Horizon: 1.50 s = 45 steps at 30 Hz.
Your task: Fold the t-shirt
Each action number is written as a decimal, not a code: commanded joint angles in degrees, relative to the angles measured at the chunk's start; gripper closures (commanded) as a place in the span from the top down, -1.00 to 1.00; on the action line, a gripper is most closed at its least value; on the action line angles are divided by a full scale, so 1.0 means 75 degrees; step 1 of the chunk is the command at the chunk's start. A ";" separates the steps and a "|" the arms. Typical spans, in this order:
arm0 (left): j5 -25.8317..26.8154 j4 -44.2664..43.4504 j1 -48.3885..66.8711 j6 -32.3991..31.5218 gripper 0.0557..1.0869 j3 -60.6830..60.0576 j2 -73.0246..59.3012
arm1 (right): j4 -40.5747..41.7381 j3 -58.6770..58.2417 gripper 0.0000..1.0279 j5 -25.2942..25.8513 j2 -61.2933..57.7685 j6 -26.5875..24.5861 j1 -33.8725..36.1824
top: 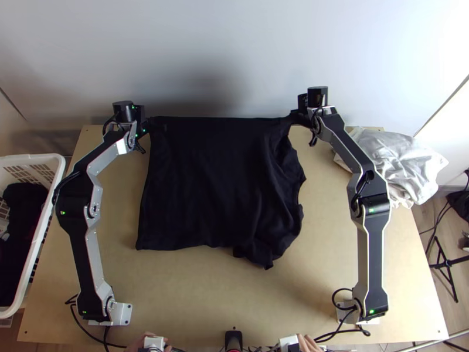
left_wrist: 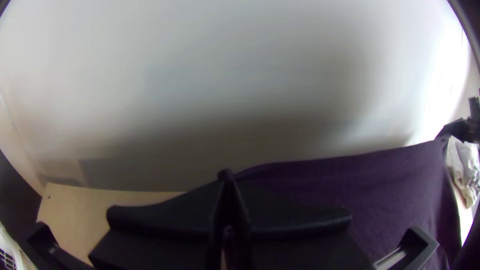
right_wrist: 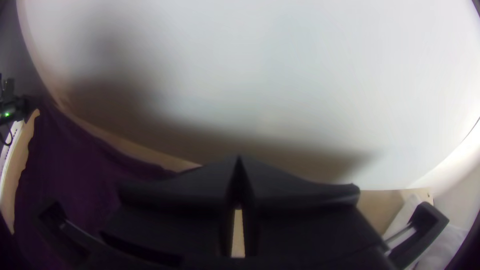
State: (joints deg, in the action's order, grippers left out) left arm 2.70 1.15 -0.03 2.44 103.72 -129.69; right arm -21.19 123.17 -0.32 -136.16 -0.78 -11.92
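T-shirt (top: 202, 182), black, lies across the middle of the table (top: 193, 293), its top edge drawn straight near the table's far edge; left part fairly smooth, right part rucked and bunched. Left gripper (left_wrist: 226, 175) clamped on the cloth's far-left corner, right gripper (right_wrist: 239, 162) on the far-right one, both by the table's far edge. Pale cloth (top: 398, 164) heaped at the table's far right. Main risk, my judgement: folding now traps those rucks in a thick, crooked layer; uneven pull could skew the body, or overstretching slip a corner free
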 commanded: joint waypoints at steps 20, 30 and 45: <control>0.0003 -0.0551 -0.0207 -0.0231 -0.93 -0.0587 0.0241 | 0.0318 -0.0169 -0.95 0.0195 0.0025 -0.0002 -0.0074; 0.0097 -0.0727 -0.0171 -0.0231 -0.93 -0.1818 0.1073 | 0.1103 -0.2759 -0.95 0.0183 0.1479 0.0139 -0.0414; 0.0156 -0.1208 0.0040 -0.0360 -0.93 -0.3916 0.2503 | 0.1782 -0.5607 -0.95 0.0159 0.3365 0.0279 -0.0449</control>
State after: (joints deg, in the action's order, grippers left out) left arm 3.62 -6.26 -0.23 0.45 80.79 -115.26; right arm -9.76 90.39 1.04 -117.10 0.89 -15.25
